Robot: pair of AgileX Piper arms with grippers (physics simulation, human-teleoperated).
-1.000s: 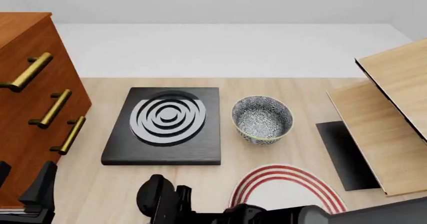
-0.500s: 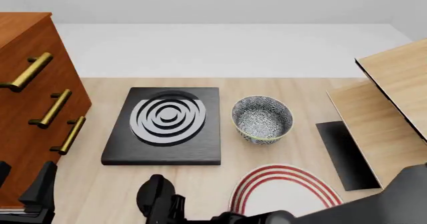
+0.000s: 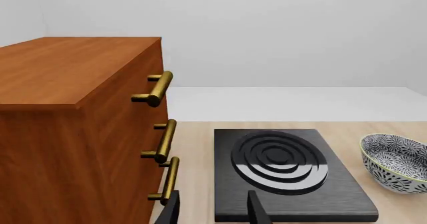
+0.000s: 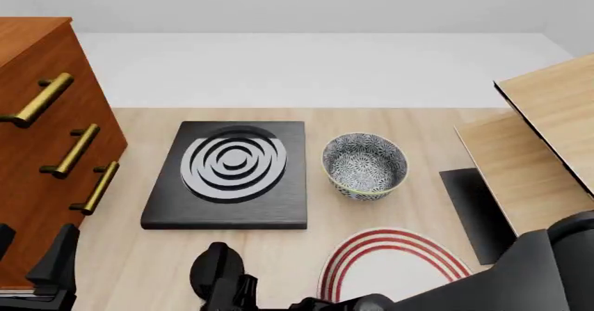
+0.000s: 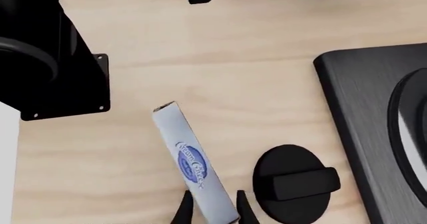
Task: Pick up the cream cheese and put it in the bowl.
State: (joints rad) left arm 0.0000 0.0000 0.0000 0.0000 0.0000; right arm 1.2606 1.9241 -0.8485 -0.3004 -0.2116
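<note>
The cream cheese (image 5: 192, 163), a narrow white and pale-blue box with a dark blue oval logo, lies on the wooden table in the right wrist view. My right gripper (image 5: 213, 214) is open, with its fingertips (image 5: 185, 210) on either side of the box's near end and close to it. In the front view the box is hidden under my right arm (image 4: 390, 302) at the bottom edge. The bowl (image 4: 365, 165), blue-grey floral, stands empty right of the black burner board and also shows in the left wrist view (image 3: 397, 163). My left gripper (image 3: 213, 213) is open and empty.
A black board with a spiral burner (image 4: 232, 173) lies mid-table, with its black knob (image 5: 293, 181) beside the box. A wooden drawer cabinet (image 4: 42, 151) stands at the left. A red-striped plate (image 4: 394, 262) lies in front of the bowl. Wooden panels (image 4: 543, 165) stand at the right.
My right arm's body has shifted and now fills more of the front view's lower right corner. The wrist near the knob has sunk slightly. Bowl and left arm have not moved.
</note>
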